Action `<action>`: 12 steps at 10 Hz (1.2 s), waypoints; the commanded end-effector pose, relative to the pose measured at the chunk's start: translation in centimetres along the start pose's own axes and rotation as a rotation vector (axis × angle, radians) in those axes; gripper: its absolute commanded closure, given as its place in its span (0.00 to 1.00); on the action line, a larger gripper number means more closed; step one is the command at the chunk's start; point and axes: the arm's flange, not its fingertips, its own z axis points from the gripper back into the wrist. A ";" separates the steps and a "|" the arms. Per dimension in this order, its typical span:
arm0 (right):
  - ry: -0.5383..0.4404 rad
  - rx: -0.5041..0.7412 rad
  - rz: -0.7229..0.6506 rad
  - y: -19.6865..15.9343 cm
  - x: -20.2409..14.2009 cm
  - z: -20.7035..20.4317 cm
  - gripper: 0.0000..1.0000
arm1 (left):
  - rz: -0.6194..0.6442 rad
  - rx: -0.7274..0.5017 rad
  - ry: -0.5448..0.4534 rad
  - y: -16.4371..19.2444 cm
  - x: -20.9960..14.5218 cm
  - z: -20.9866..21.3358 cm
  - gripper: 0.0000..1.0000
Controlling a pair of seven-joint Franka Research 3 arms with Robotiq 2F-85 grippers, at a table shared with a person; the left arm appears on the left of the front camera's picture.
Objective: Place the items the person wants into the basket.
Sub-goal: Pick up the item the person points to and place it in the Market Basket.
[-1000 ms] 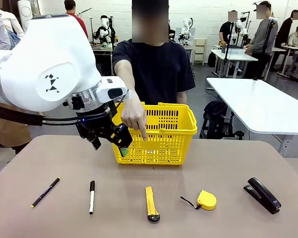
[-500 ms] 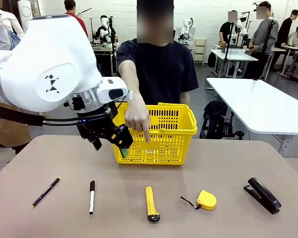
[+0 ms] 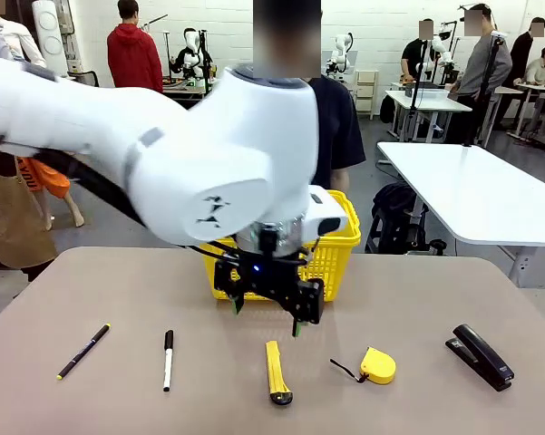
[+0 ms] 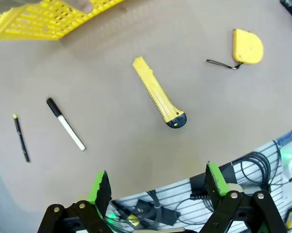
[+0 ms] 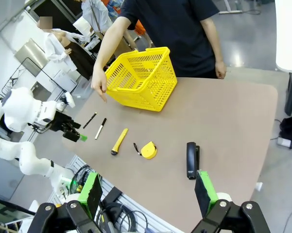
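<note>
Left end effector [image 3: 267, 319], jaws apart, above the utility knife [image 3: 277, 370]

Table and load: one brown tabletop, six things on it.

Your table [image 3: 417, 299] is a plain brown top with rounded corners. Along the near side you have a loose row, each piece apart from the next. From your left: a thin black pen [image 3: 83, 351] lying slanted, yellow tip toward the near edge. A white marker [image 3: 168, 359], black cap at the far end. A yellow knife [image 3: 277, 372] near the middle, black end toward the near edge. A yellow tape measure [image 3: 377, 365], black strap trailing to its left. A black stapler [image 3: 480, 356], set at an angle, far right. Behind the knife, toward the far side, the yellow lattice basket [image 3: 337, 258] stands upright on the top.
</note>
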 end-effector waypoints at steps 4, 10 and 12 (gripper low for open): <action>-0.016 0.018 0.012 0.0 0.2 0.1 0.00 | 0.405 -0.087 0.125 0.1 3.9 -8.0 0.00; -0.016 0.018 0.012 0.0 0.2 0.1 0.00 | 0.500 -0.050 0.093 -0.4 4.4 -12.4 0.00; -0.016 0.018 0.012 0.0 0.2 0.1 0.00 | 0.515 -0.041 0.088 -0.4 4.4 -14.0 0.00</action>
